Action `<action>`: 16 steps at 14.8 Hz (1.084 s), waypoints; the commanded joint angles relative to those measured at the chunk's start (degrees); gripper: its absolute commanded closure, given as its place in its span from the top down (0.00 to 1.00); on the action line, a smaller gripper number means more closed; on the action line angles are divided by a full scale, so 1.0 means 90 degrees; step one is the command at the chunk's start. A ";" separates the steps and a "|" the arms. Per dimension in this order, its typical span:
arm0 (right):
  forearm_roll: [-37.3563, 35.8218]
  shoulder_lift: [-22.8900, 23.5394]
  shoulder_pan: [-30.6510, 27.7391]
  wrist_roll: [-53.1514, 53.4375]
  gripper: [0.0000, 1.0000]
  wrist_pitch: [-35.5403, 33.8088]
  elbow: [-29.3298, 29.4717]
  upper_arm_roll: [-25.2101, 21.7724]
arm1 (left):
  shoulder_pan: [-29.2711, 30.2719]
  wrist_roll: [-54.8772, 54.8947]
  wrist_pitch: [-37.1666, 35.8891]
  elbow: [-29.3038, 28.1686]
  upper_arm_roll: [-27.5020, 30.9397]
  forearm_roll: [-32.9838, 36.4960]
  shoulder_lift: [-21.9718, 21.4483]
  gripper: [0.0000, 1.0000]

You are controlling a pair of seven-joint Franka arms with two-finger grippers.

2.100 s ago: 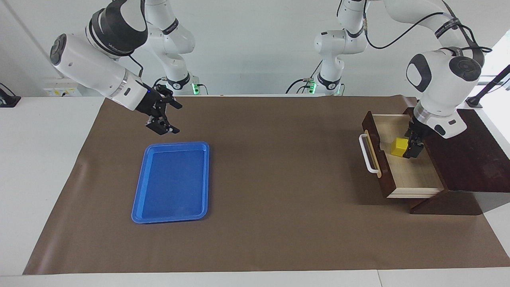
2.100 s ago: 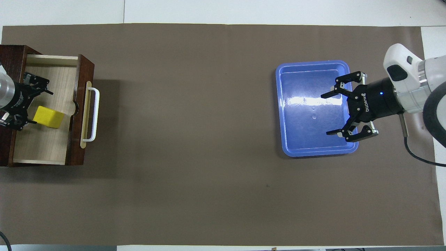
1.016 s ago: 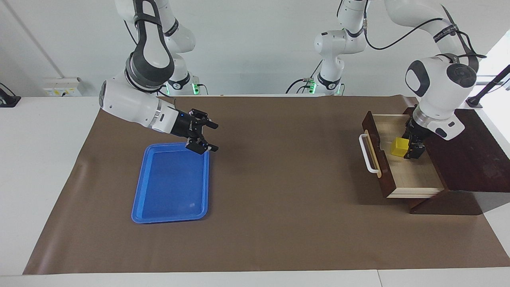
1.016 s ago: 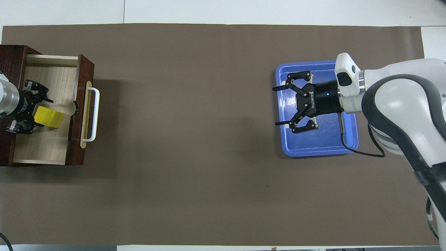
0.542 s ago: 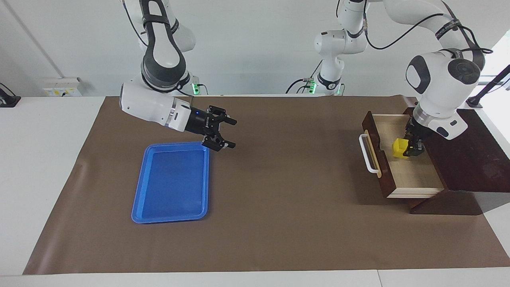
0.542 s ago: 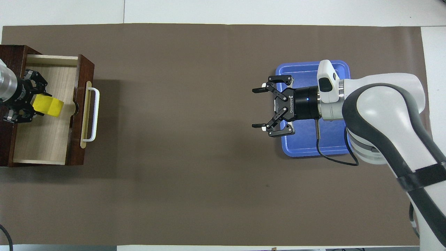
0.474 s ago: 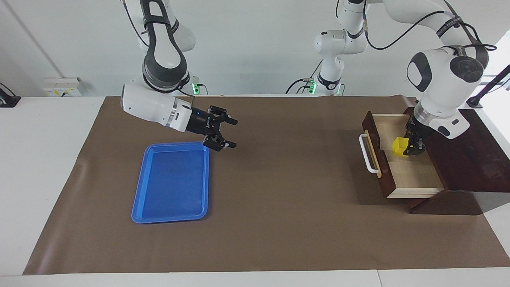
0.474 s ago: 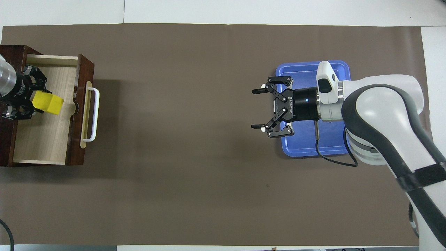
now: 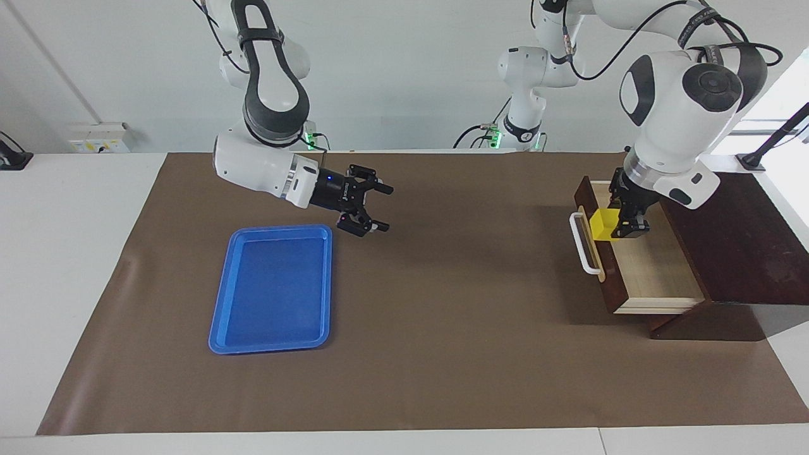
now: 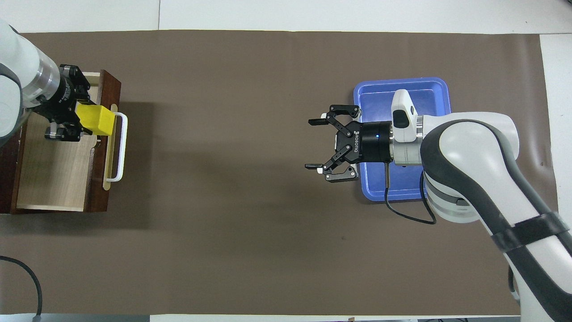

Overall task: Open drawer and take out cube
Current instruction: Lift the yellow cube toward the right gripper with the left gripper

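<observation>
The drawer [image 9: 654,275] of the dark brown box [image 9: 749,240] stands pulled out, its pale floor [image 10: 53,174] bare and its white bar handle [image 10: 119,147] facing the table's middle. My left gripper [image 9: 618,226] is shut on the yellow cube [image 9: 602,224] and holds it in the air over the drawer's front wall, just above the handle [image 9: 584,243]. From overhead the cube [image 10: 96,120] sticks out of the left gripper [image 10: 82,120] toward the handle. My right gripper [image 9: 383,208] hangs open and empty over the brown mat, beside the tray's edge.
A blue plastic tray [image 9: 272,287] lies toward the right arm's end of the table, with the right arm's wrist above its rim [image 10: 429,87]. A brown mat [image 10: 232,179] covers the table between tray and drawer.
The left gripper closed on the cube, lifted it off the drawer floor and carried it over the front wall. The right gripper moved off the tray toward the table's middle.
</observation>
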 commanded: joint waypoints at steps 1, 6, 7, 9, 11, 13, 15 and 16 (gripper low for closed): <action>0.0195 -0.0141 0.0092 -0.0060 1.00 0.0132 -0.0153 -0.0013 | -0.0460 -0.1097 0.0017 0.0047 -0.0051 -0.0111 0.0005 0.00; 0.0156 -0.0111 0.0608 -0.0138 1.00 0.0599 -0.0114 -0.0004 | -0.0763 -0.1989 0.0330 -0.0607 -0.0667 -0.0120 -0.0337 0.00; 0.0155 -0.0102 0.0784 -0.0158 1.00 0.0688 -0.0114 -0.0013 | -0.0861 -0.2270 0.0398 -0.0724 -0.0667 -0.0169 -0.0395 0.00; 0.0126 -0.0102 0.1019 -0.0226 1.00 0.0787 -0.0114 -0.0013 | -0.1124 -0.2798 0.0729 -0.1007 -0.0696 -0.0198 -0.0522 0.00; 0.0107 -0.0140 0.1108 -0.0246 1.00 0.0719 -0.0201 -0.0004 | -0.1350 -0.3023 0.0945 -0.1242 -0.0696 -0.0199 -0.0601 0.00; 0.0107 -0.0160 0.1282 -0.0285 1.00 0.0757 -0.0279 -0.0004 | -0.1409 -0.3083 0.0956 -0.1282 -0.0706 -0.0208 -0.0620 0.00; 0.0116 -0.0112 0.1449 -0.0295 1.00 0.0845 -0.0289 -0.0004 | -0.1409 -0.3093 0.0907 -0.1311 -0.0803 -0.0237 -0.0649 0.00; 0.0116 -0.0082 0.1460 -0.0324 1.00 0.0846 -0.0309 -0.0004 | -0.1409 -0.3103 0.0926 -0.1379 -0.0804 -0.0325 -0.0679 0.00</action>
